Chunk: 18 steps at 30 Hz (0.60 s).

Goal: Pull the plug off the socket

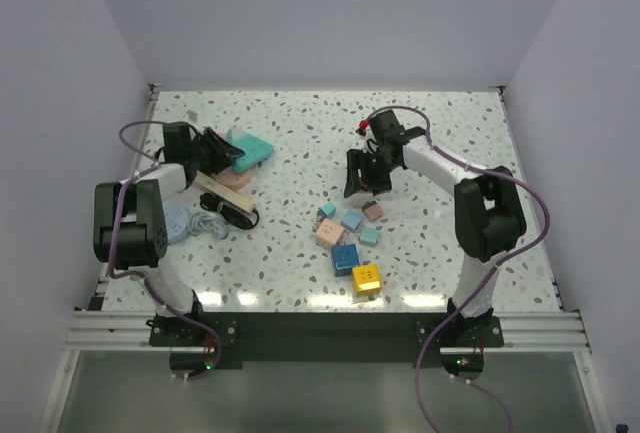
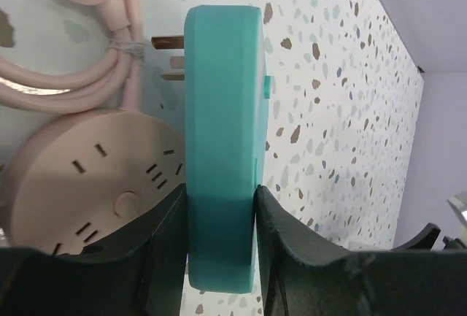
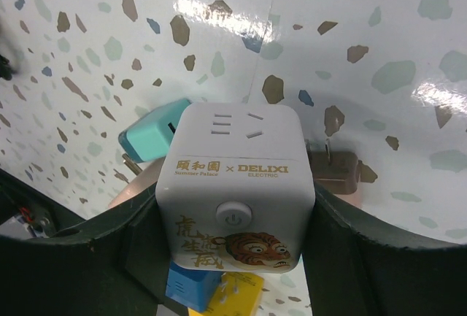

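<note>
The socket is held up in your right gripper, probably light and slide-prone. Your left gripper clamps a teal adapter, your right gripper a white cube. Let go of the plug, already off the socket, with your left gripper.

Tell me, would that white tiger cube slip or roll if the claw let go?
The white cube looks like hard, glossy plastic, so it may be somewhat slippery in the right gripper. Its flat faces suggest it would probably sit still, not roll.
</note>
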{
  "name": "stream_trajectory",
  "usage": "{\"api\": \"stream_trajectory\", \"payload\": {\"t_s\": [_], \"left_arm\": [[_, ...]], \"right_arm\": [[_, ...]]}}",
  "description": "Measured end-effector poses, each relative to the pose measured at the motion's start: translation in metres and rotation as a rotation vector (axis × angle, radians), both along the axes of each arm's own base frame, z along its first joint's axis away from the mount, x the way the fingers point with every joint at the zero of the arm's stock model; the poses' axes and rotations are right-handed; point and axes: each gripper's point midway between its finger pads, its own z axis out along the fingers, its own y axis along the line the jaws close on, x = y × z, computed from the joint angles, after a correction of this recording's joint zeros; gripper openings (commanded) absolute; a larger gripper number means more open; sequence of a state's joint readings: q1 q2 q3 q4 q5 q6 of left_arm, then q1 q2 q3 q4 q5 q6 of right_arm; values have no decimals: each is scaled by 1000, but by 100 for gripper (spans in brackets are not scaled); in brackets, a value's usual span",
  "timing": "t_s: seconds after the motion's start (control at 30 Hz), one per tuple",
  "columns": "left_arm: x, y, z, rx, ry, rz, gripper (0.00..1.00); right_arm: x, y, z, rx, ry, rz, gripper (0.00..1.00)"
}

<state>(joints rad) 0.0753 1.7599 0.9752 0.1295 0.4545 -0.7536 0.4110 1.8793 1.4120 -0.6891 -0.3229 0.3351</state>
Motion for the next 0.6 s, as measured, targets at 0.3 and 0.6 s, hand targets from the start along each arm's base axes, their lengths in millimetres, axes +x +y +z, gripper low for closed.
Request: {"api": "stream_trajectory", "payload": {"t_s": [0.3,0.6], "left_arm": [[-5,27,-1,6,3,89,96],[-27,28,34,31,-39,95,100]], "right_arm": [[-10,2,-13,-11,33,14,44],[-17,0,-21,-21,51,13,85]]}}
